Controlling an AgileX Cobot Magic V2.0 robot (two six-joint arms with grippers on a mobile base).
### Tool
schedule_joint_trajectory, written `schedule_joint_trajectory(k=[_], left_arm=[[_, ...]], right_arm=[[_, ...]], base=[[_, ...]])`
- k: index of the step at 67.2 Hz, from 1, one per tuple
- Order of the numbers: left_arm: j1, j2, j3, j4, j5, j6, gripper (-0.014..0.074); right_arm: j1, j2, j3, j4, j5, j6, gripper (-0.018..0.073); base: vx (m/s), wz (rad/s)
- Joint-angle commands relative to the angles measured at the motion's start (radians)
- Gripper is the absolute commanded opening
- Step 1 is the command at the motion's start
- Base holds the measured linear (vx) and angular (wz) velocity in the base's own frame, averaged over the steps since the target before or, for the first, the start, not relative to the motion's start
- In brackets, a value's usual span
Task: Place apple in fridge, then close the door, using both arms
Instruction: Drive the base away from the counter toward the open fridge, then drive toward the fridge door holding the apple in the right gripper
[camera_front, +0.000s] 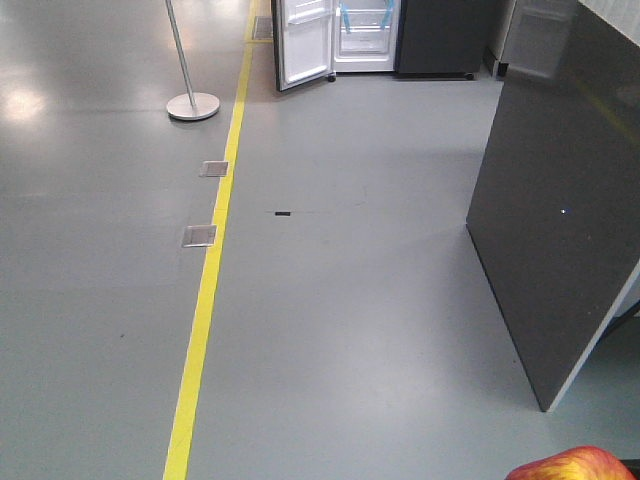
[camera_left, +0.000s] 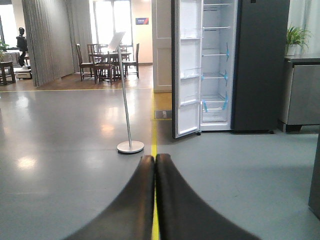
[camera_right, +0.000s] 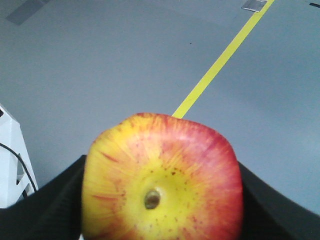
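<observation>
Exterior front-facing view, contents:

1. Fridge (camera_front: 365, 35), far end of the grey floor, cabinet open, white shelves and blue tape strips (camera_front: 347, 20) showing. Only its lower part is in frame.
2. Door (camera_front: 303, 45), swung wide, standing at the left of the opening, white lining turned to the camera.
3. Apple (camera_front: 575, 466), red and yellow, only its top in frame at the bottom right corner, well apart from the fridge.
4. Dark grey counter block (camera_front: 560, 210), right side.
5. Yellow floor line (camera_front: 205, 290), running from the near edge toward the fridge; two metal floor plates (camera_front: 200, 235) just left of it; pole stand with round base (camera_front: 192, 105) further back.

Left wrist-mounted view:

6. Left gripper (camera_left: 155, 161), both fingers pressed together, nothing between them, pointing toward the open fridge across the floor.
7. Table and chairs (camera_left: 107, 57) in the far room; potted plant (camera_left: 297, 37) on a grey cabinet at right.

Right wrist-mounted view:

8. Right gripper (camera_right: 161, 162), clamped on the apple, black fingers (camera_right: 55, 205) touching it on both sides, stem dimple facing the camera, held above the floor.
</observation>
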Motion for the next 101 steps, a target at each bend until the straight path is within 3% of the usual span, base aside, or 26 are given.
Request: schedule_joint_trajectory(k=[1, 101], left_arm=[[0.001, -0.013, -0.017, 0.000, -0.068, -0.002, -0.0006], [0.001, -0.013, -0.017, 0.000, -0.068, -0.002, -0.0006]], right_arm=[[0.000, 0.007, -0.025, 0.051, -0.038, -0.005, 0.0088], [0.000, 0.007, -0.025, 0.051, -0.039, -0.005, 0.0088]], base=[[0.16, 0.02], [0.21, 0.00]])
